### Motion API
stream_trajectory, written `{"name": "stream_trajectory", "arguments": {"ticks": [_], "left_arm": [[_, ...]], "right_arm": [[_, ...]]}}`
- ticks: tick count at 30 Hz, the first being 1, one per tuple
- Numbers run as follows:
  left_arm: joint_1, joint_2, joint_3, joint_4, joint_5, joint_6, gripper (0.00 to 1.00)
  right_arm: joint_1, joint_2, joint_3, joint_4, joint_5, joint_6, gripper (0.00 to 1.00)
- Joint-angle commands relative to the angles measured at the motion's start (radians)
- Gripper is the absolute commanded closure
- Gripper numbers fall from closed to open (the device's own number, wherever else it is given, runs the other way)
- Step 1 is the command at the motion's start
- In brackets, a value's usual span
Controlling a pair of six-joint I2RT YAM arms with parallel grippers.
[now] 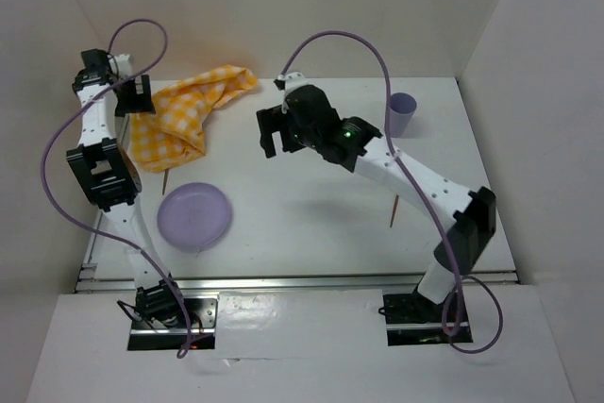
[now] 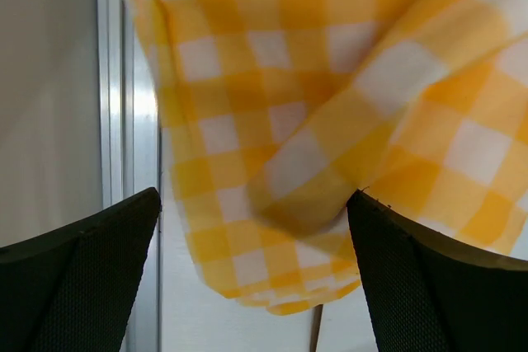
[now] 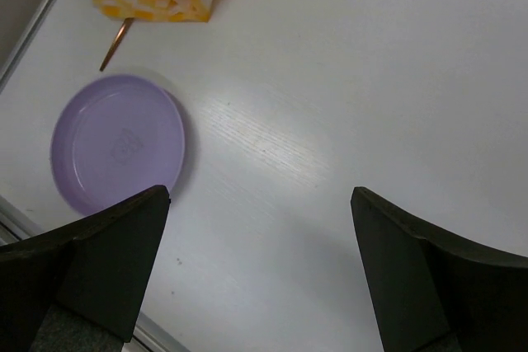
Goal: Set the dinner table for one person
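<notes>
Two end effectors, both released, nothing gripped in either.

Noted left end effector [image 1: 132,96] low over the far left corner of the worktop [image 1: 311,205]. Near hem of the yellow-and-white checked cloth [image 1: 193,110] framed between its fingers [image 2: 82,278]. Contact with the fabric impossible to confirm from the wrist view. Likely reason for the pose: lined up to pinch the crumpled cloth and spread or shift it as a place mat.

Noted right end effector [image 1: 274,134] high above the middle of the worktop, pointing down at bare surface, clear of everything. Probably kept out of the way while the left arm works.

Items scattered rather than laid, so setting judged barely begun:
- purple plate [image 1: 194,215] by the left edge, toward the near side
- purple cup [image 1: 403,114] upright near the far right corner
- one thin brown stick [image 1: 394,212], perhaps a chopstick, toward the right edge
- a second stick [image 1: 165,181] poking out from under the cloth's near hem, between cloth and plate

Worktop directly beneath both end effectors: close under the left one with only cloth between, well below the right one. Metal rail [image 1: 302,280] along the near edge, and along the left edge just beside the left fingers.
</notes>
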Motion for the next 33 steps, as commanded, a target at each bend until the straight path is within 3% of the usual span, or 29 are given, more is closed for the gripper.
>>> {"name": "stream_trajectory", "arguments": {"ticks": [1, 7, 16, 19, 21, 22, 25, 29, 33], "left_arm": [[0.056, -0.094, -0.110, 0.084, 0.250, -0.086, 0.00], [0.056, -0.029, -0.069, 0.059, 0.446, -0.053, 0.00], [0.056, 0.066, -0.055, 0.084, 0.459, -0.072, 0.00], [0.056, 0.104, -0.009, 0.093, 0.411, -0.072, 0.16], [0.056, 0.104, 0.002, 0.084, 0.411, -0.081, 0.31], [0.056, 0.104, 0.011, 0.084, 0.443, -0.081, 0.57], [0.033, 0.008, -0.012, 0.084, 0.434, -0.081, 1.00], [-0.071, -0.162, -0.012, 0.070, 0.339, 0.017, 1.00], [-0.156, -0.389, -0.129, 0.191, 0.278, 0.026, 1.00]], "right_arm": [[-0.013, 0.085, 0.083, 0.033, -0.116, -0.014, 0.01], [-0.070, 0.106, 0.049, 0.087, -0.246, 0.070, 0.01], [-0.095, 0.061, -0.002, 0.075, -0.228, 0.093, 0.01], [-0.095, 0.061, 0.007, 0.066, -0.228, 0.093, 0.01], [-0.095, 0.061, 0.007, 0.066, -0.228, 0.093, 0.01], [-0.095, 0.061, 0.007, 0.066, -0.228, 0.093, 0.01], [-0.104, 0.061, 0.007, 0.066, -0.217, 0.093, 0.01], [-0.113, 0.070, 0.017, 0.066, -0.233, 0.093, 0.01], [-0.113, 0.057, 0.003, 0.075, -0.244, 0.093, 0.01]]}}
